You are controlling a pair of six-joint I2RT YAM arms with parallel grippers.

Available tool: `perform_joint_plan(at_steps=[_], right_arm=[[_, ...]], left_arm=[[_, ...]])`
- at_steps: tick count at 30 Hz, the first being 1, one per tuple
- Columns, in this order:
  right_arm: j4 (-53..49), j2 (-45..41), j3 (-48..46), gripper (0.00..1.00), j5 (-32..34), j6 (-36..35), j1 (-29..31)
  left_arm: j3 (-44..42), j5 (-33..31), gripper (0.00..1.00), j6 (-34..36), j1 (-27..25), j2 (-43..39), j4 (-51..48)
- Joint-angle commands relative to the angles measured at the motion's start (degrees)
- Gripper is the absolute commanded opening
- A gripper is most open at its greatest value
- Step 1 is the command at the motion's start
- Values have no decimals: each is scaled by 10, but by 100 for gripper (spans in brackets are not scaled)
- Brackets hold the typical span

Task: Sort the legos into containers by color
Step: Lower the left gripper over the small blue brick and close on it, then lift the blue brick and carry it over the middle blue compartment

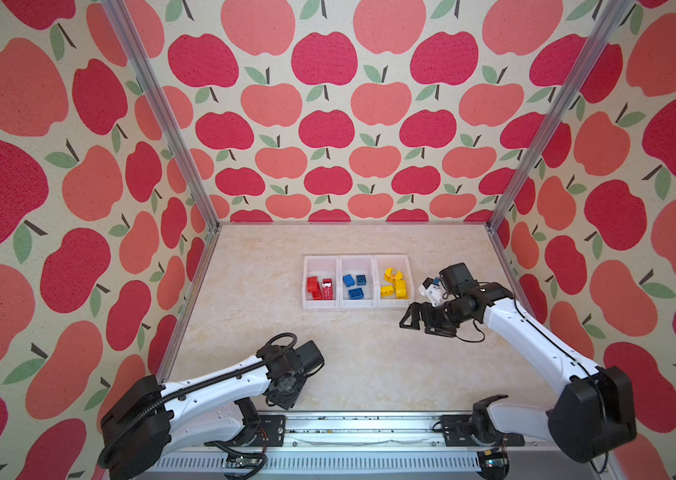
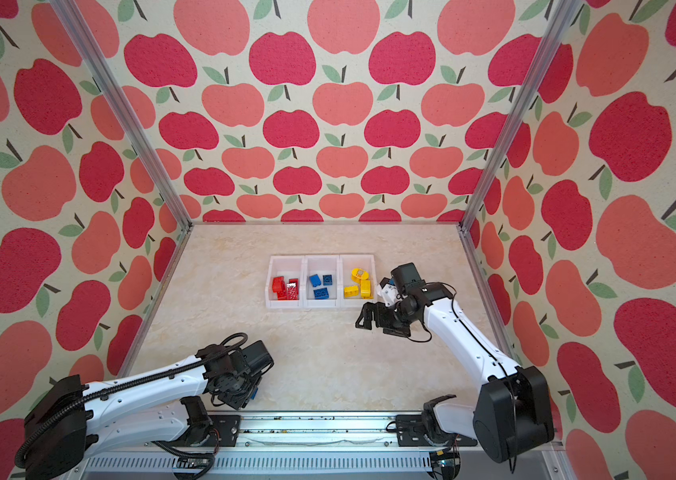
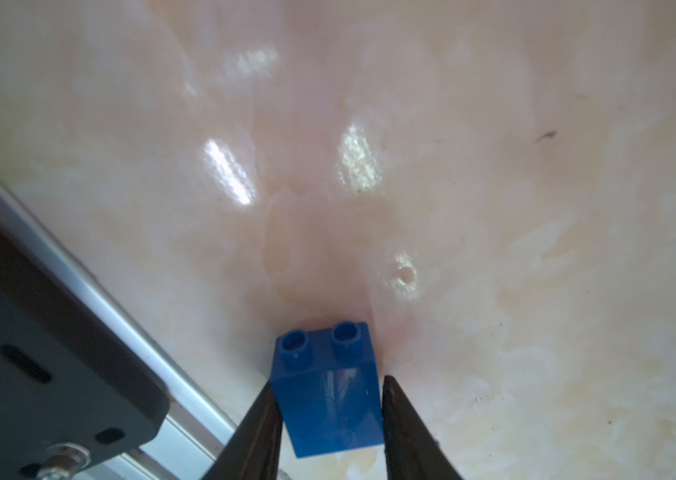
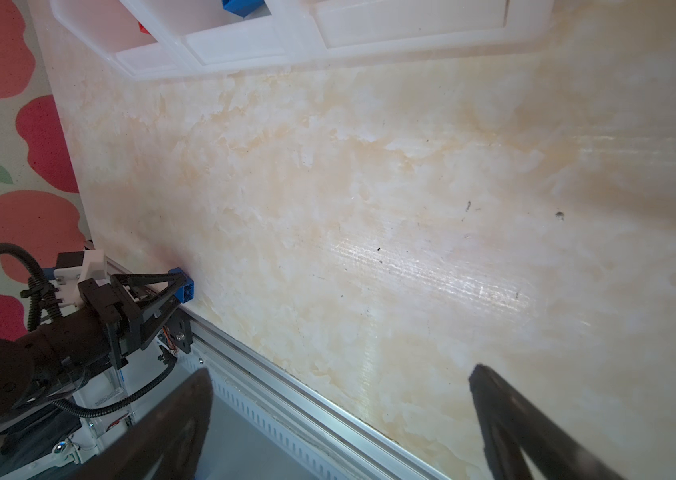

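There: left gripper clamps the blue brick by 2 flat sides, bound for the containers at 1 o'clock; right gripper gapes wide, empty.

Top views high, overlooking whole table; wrist views close above it, both showing blue brick

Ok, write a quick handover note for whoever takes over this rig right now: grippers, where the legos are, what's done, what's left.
Left gripper: closed on a blue brick at the near edge of the table.
Right gripper: open, empty, over the table in front of the containers.
Done: red bricks in the left bin, blue bricks in the middle bin, yellow bricks in the right bin.
Left: carry the blue brick to the middle bin. No other loose brick shows.
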Motion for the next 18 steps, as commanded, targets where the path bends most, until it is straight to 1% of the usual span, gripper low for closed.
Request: perform_joint_plan(at_steps=[1, 6, 10, 15, 18], right_arm=[[-9, 3, 16, 99, -5, -12, -5], [-9, 1, 15, 99, -5, -11, -4], [-6, -1, 12, 99, -4, -9, -5], [1, -6, 8, 99, -3, -2, -4], [5, -11, 3, 99, -2, 2, -5]], left_arm=[[-7, 0, 37, -30, -1, -3, -25], [2, -6, 31, -24, -1, -9, -35], [28, -23, 29, -2, 0, -13, -69], [62, -38, 25, 41, 7, -15, -92], [93, -51, 23, 84, 18, -13, -107]])
